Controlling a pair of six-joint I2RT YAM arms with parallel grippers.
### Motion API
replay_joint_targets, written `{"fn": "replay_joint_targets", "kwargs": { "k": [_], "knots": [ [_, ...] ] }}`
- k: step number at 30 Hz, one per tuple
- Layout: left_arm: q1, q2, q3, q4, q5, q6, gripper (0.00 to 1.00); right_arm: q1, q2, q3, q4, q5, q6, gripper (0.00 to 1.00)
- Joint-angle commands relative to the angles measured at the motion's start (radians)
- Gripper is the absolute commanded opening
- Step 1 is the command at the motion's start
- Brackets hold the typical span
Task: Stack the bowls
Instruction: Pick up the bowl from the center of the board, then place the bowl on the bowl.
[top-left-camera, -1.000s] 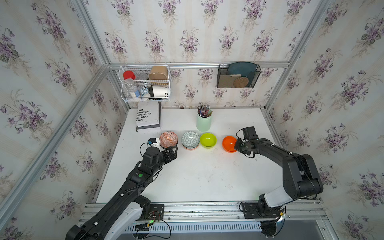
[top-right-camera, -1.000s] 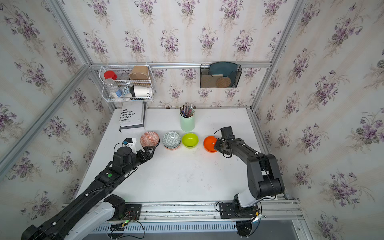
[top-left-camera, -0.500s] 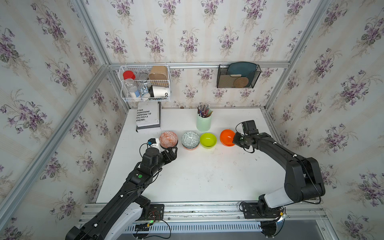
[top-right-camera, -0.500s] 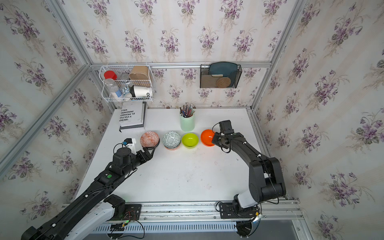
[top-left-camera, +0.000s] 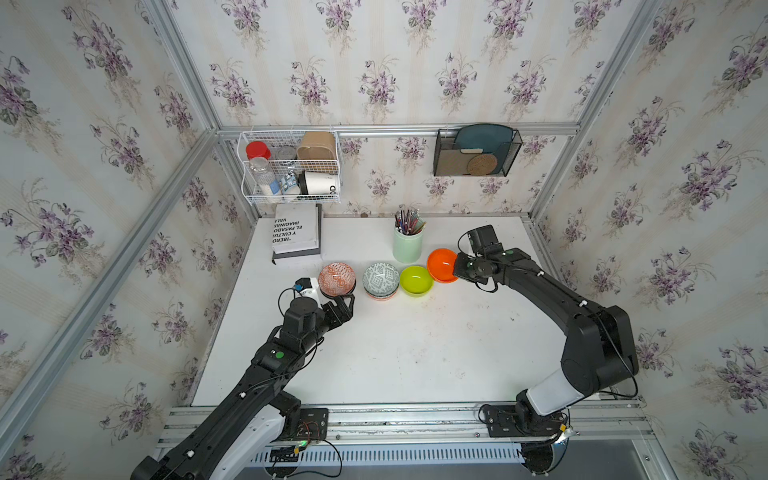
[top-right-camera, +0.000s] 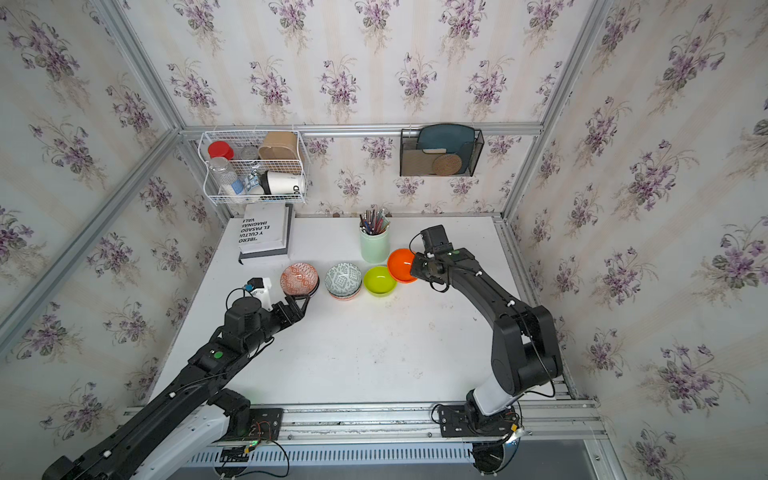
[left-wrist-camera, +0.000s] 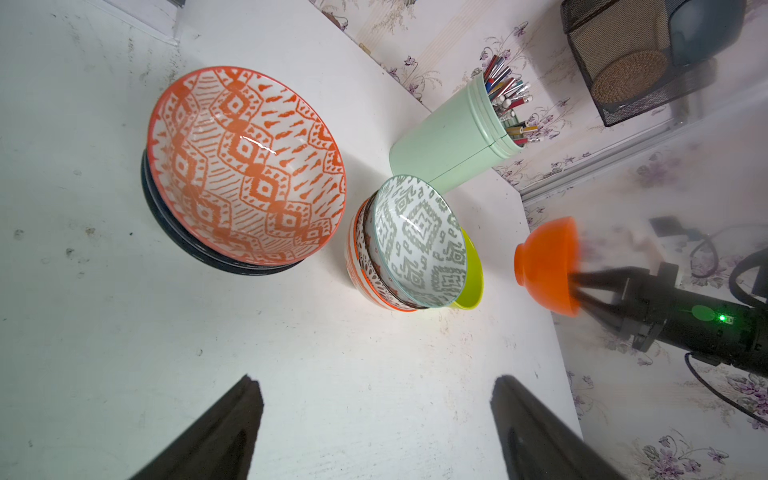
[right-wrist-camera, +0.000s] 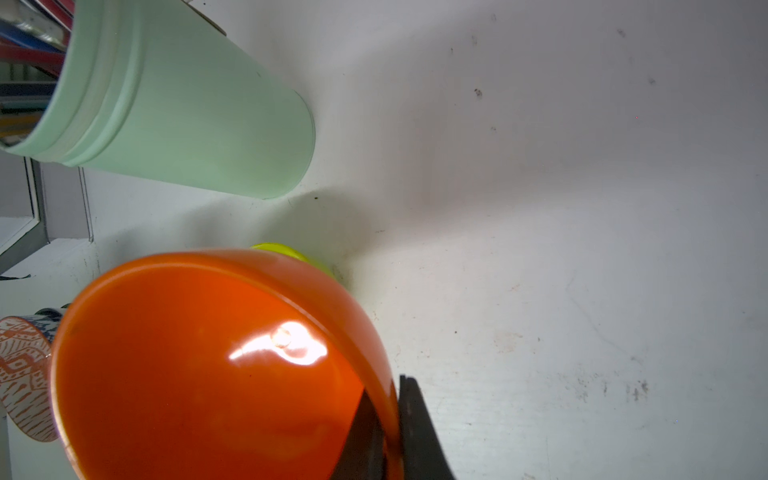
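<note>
My right gripper (top-left-camera: 457, 269) is shut on the rim of the plain orange bowl (top-left-camera: 441, 264), held tilted in the air beside the lime green bowl (top-left-camera: 415, 281). In the right wrist view one finger lies inside and one outside the orange bowl (right-wrist-camera: 199, 374). A grey-green patterned bowl (top-left-camera: 380, 279) tops a short stack, and an orange-white patterned bowl (top-left-camera: 337, 279) tops another on dark bowls. My left gripper (top-left-camera: 347, 302) stands open just in front of that stack, with nothing between its fingertips (left-wrist-camera: 245, 399).
A pale-green pen cup (top-left-camera: 407, 245) stands right behind the lime and orange bowls. A book (top-left-camera: 296, 232) lies at the back left. A wire basket (top-left-camera: 291, 166) and a black mesh holder (top-left-camera: 476, 151) hang on the rear wall.
The right gripper has lifted the orange bowl off the table and carried it left and back toward the lime green bowl, tilting it. The left arm has stayed put.
</note>
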Motion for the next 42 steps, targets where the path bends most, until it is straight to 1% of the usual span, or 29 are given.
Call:
{"fn": "replay_joint_targets", "kwargs": {
  "k": [1, 6, 8, 9, 10, 14, 21, 27, 32, 36, 39, 42],
  "knots": [
    [0.002, 0.032, 0.024, 0.035, 0.028, 0.021, 0.90, 0.050, 0.014, 0.040, -0.041, 0.047, 0.001, 0.00],
    [0.002, 0.076, 0.040, 0.036, 0.054, 0.020, 0.89, 0.151, 0.004, 0.011, -0.015, 0.127, 0.054, 0.00],
    [0.001, 0.076, 0.043, 0.027, 0.056, 0.019, 0.89, 0.163, -0.006, -0.013, 0.014, 0.133, 0.073, 0.00],
    [0.001, 0.077, 0.048, 0.017, 0.058, 0.022, 0.89, 0.202, -0.009, -0.024, 0.030, 0.130, 0.084, 0.00],
    [0.001, 0.078, 0.053, 0.008, 0.058, 0.024, 0.89, 0.213, -0.008, -0.029, 0.043, 0.125, 0.089, 0.00],
    [0.001, 0.087, 0.063, -0.008, 0.063, 0.018, 0.89, 0.230, 0.013, -0.009, 0.053, 0.118, 0.089, 0.00],
    [0.001, 0.109, 0.063, 0.018, 0.070, 0.007, 0.88, 0.231, 0.073, 0.063, 0.006, 0.120, 0.049, 0.00],
    [0.001, 0.094, 0.031, 0.060, 0.057, -0.021, 0.87, 0.227, 0.165, 0.140, -0.050, 0.109, 0.008, 0.00],
    [0.002, 0.077, 0.034, 0.041, 0.048, 0.002, 0.87, 0.209, 0.159, 0.117, -0.048, 0.121, 0.005, 0.00],
    [0.001, 0.066, 0.021, 0.061, 0.042, 0.004, 0.87, 0.186, 0.134, 0.080, -0.021, 0.112, 0.006, 0.00],
    [0.001, 0.068, 0.023, 0.061, 0.047, 0.007, 0.87, 0.185, 0.144, 0.077, -0.023, 0.114, -0.001, 0.00],
    [0.001, 0.060, 0.018, 0.065, 0.044, 0.006, 0.87, 0.142, 0.162, 0.091, -0.027, 0.108, -0.012, 0.00]
  ]
}}
